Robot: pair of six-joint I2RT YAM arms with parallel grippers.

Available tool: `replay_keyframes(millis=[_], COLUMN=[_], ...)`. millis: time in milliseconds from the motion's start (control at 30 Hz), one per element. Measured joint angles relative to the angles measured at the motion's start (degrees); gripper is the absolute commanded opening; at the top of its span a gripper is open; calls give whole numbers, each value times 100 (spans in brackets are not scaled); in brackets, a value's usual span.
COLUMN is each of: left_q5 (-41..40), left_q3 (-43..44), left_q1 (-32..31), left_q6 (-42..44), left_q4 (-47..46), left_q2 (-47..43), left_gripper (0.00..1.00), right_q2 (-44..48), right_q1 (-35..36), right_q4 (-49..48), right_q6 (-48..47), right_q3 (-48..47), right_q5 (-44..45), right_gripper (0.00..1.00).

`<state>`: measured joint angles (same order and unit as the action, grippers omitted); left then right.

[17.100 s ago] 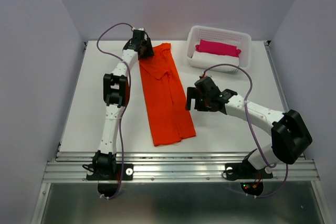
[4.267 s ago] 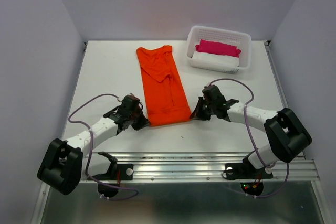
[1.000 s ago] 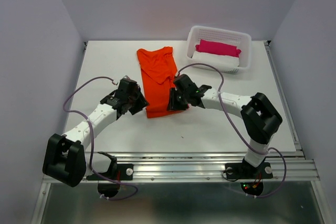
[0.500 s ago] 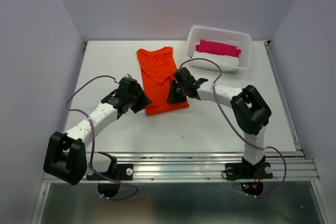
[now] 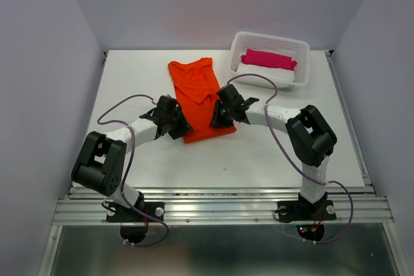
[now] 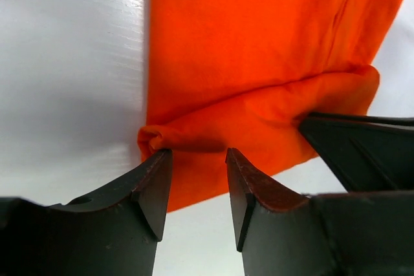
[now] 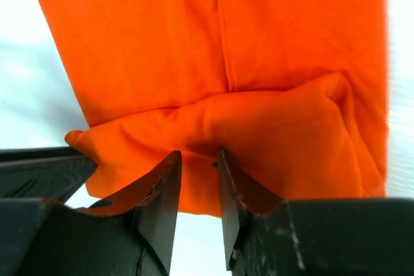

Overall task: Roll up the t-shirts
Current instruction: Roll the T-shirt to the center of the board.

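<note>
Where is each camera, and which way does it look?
Top external: high behind the arms, looking down at the table, t-shirt and basket; both arms show.
Left wrist: on the left arm, looking past its left tool at the t-shirt's rolled edge.
Right wrist: on the right arm, looking past its right tool likewise.
Both wrist views share that edge.

From above, the left gripper [image 5: 176, 123] and right gripper [image 5: 218, 116] hide their own fingertips under their housings, but most of the t-shirt's near edge shows. Both wrist views cut the shirt's far end off at the top edge. In the basket [image 5: 272, 35], the white cloth bundle [image 5: 248, 69] lies mostly hidden beneath the magenta bundle [image 5: 268, 59].
</note>
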<state>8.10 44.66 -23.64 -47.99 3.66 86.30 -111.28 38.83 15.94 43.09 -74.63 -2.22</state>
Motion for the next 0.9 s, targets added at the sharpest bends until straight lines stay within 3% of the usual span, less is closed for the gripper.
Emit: replay_keyframes(millis=[167,267,567,800,867,900], left_q5=[52,101,157,177,177,177], left_q3=[188,341,424,424,424,424], left_q1=[0,2,4,11,11,11], left_q6=[109,179,295,317,321,321], left_q4=[-114,-164,-227,-229,-227,-229], left_q2=[470,669,772,772,772,772], left_gripper=[47,47,46,46,46,46], right_q2=[254,415,546,337,313,313], right_q1=[-131,-201,-393,-400,-400,-400], right_q4=[17,35,179,343,365,380], right_q6=[-46,-175,-680,-927,-966,-984], right_q3=[160,227,214,146,149,149], right_q5=[195,382,820,907,918,925], right_gripper=[41,51,52,40,30,20])
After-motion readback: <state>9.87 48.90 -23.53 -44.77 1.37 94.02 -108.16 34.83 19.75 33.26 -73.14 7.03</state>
